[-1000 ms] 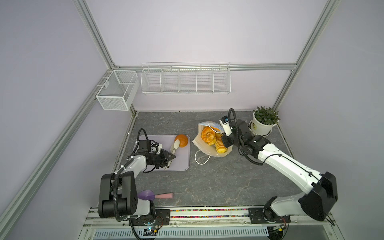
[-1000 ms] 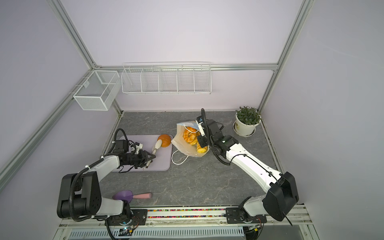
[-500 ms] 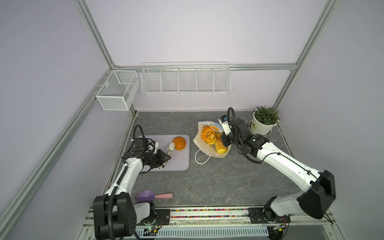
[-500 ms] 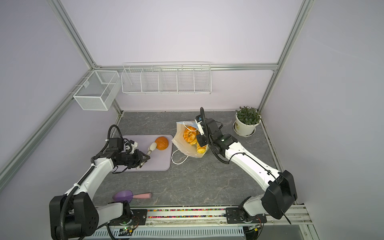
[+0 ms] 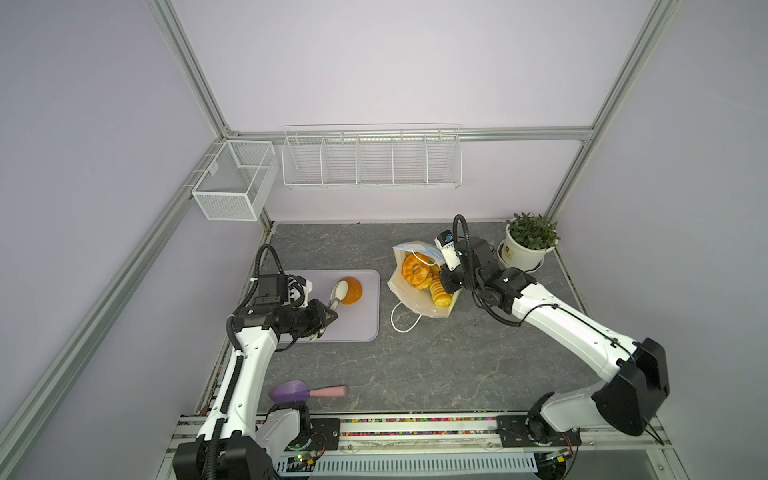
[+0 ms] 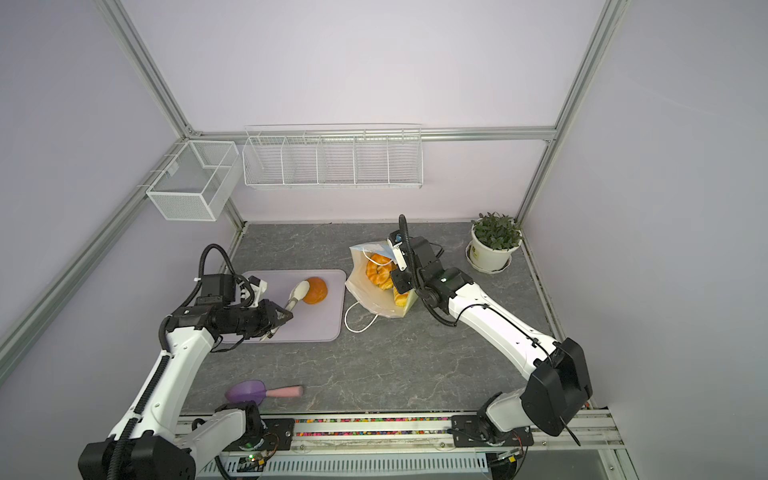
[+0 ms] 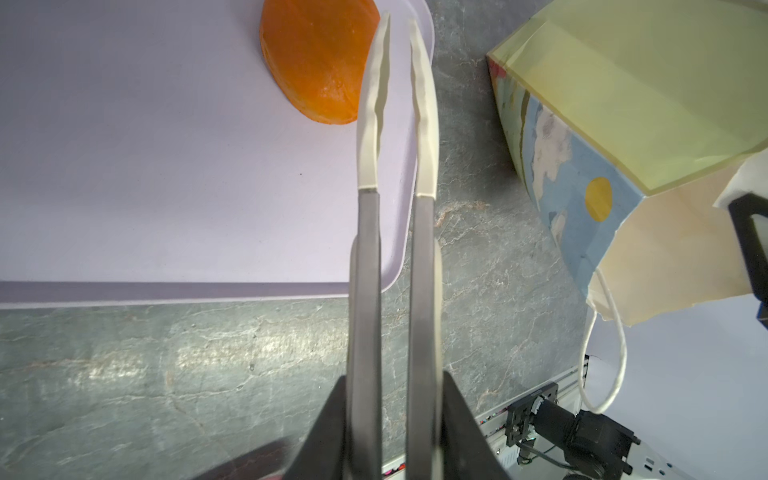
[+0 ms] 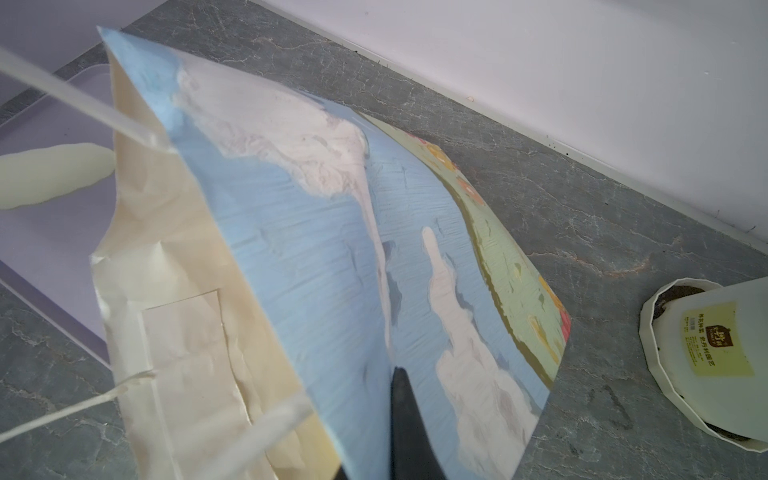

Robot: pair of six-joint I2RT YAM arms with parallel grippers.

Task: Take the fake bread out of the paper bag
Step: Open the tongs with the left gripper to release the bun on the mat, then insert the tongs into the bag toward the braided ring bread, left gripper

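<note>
Now, top views: my left gripper (image 5: 322, 320) clamps the tongs (image 5: 335, 296), tips beside one round bun (image 5: 353, 291) on the tray (image 5: 365, 328); other fake bread (image 6: 380, 272) sits inside the paper bag (image 5: 405, 294), right gripper (image 5: 452, 286) at its rim | left wrist: tongs (image 7: 366, 249) arms nearly pressed together, pinching nothing | right wrist: jaws closed on the paper bag (image 8: 311, 270) wall.

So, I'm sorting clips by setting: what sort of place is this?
Probably a lab robot cell staged like a kitchen counter: lilac panels in an aluminium frame, two white robot arms on a rail, and an orange toy bun on a lilac plastic tray.
</note>
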